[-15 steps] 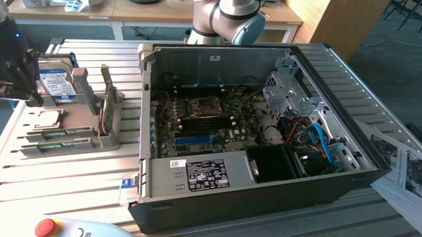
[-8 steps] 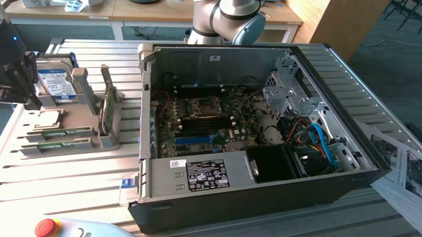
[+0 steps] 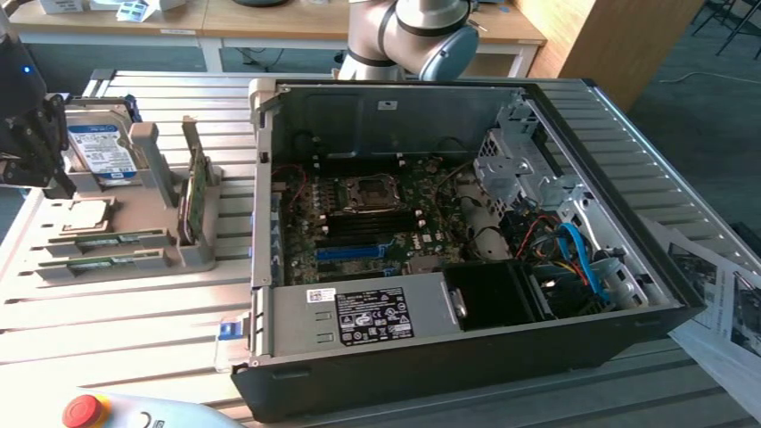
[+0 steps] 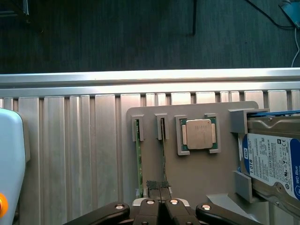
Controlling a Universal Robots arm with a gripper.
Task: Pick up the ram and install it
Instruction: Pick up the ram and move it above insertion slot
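Observation:
Two ram sticks stand on edge in slots of a grey holder (image 4: 197,173). One shows green (image 4: 138,159); the other (image 4: 163,145) runs under my fingertips. In the exterior view they lie at the holder's front (image 3: 105,241) (image 3: 102,264). My gripper (image 4: 157,186) hovers above the holder, shut, with nothing seen between its ridged pads (image 4: 151,184). The arm's dark wrist end (image 3: 24,116) hangs at the exterior view's left edge, over the holder (image 3: 178,259). The open computer case (image 3: 476,357) lies in the middle, its motherboard (image 3: 356,214) exposed.
On the holder sit a square silver processor (image 4: 199,133) (image 3: 85,214) and a hard drive with a blue-white label (image 4: 272,159) (image 3: 98,147). A white pendant (image 4: 9,159) with a red button (image 3: 84,408) lies near the table's edge. Papers (image 3: 725,312) lie at the exterior view's right.

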